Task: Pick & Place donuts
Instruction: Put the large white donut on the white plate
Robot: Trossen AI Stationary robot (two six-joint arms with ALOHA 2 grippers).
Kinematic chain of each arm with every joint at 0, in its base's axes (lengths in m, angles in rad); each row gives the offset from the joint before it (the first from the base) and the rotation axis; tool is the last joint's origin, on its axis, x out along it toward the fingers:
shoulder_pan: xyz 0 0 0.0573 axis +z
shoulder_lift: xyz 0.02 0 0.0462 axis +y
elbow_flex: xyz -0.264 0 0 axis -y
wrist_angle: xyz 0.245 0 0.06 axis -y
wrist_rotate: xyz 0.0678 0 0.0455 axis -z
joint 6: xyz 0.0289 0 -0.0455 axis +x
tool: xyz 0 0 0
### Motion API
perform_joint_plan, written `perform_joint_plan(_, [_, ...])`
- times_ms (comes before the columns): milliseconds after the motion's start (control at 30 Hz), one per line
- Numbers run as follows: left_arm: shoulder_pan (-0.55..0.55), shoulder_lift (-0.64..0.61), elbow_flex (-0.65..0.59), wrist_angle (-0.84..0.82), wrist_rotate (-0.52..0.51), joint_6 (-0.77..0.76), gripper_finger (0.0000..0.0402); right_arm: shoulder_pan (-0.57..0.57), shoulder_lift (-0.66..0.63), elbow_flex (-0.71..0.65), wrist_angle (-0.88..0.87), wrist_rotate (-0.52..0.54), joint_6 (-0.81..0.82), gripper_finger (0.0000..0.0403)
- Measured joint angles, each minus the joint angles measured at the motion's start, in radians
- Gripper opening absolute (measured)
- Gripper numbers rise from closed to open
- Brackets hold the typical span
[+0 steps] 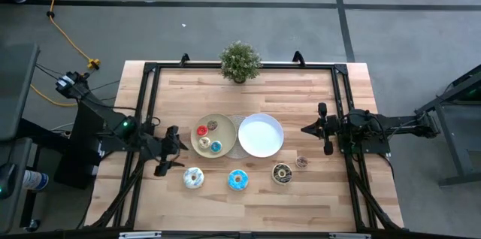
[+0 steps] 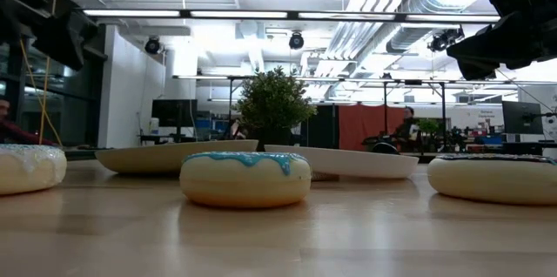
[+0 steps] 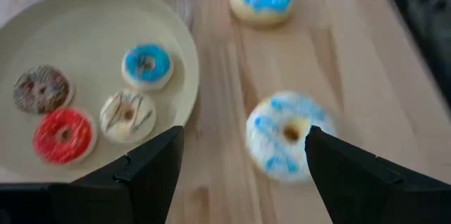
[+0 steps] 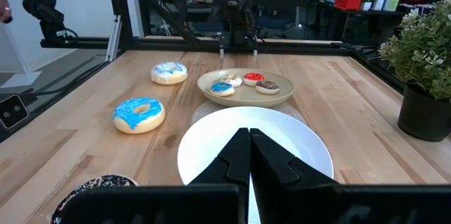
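two dark arms, black angular fingers [image 3: 148, 171], green indicator light.

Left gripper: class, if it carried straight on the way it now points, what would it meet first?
Probably the white sprinkled donut, which lies between the open jaws of the left gripper in its wrist view. The beige plate lies just to one side; depth is uncertain.

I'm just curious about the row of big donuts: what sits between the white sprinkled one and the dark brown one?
The blue-iced donut lies between the white sprinkled donut and the dark brown donut, seen in the high view.
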Motion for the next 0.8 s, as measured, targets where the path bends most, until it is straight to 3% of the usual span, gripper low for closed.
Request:
perform_joint_plan(233, [-0.004, 0.153, 0.146, -0.185, 0.006, -0.024, 0.0287, 0.0, 0.0, 0.0, 0.0, 0.0, 0.0, 0.0])
perform_joint_plan(533, [-0.003, 0.418, 0.271, -0.192, 0.033, -0.229, 0.0287, 0.0, 0.0, 0.0, 0.0, 0.0, 0.0, 0.0001])
perform_joint_plan(800, [-0.003, 0.569, 0.347, -0.202, 0.152, -0.351, 0.0287, 0.0, 0.0, 0.0, 0.0, 0.0, 0.0, 0.0])
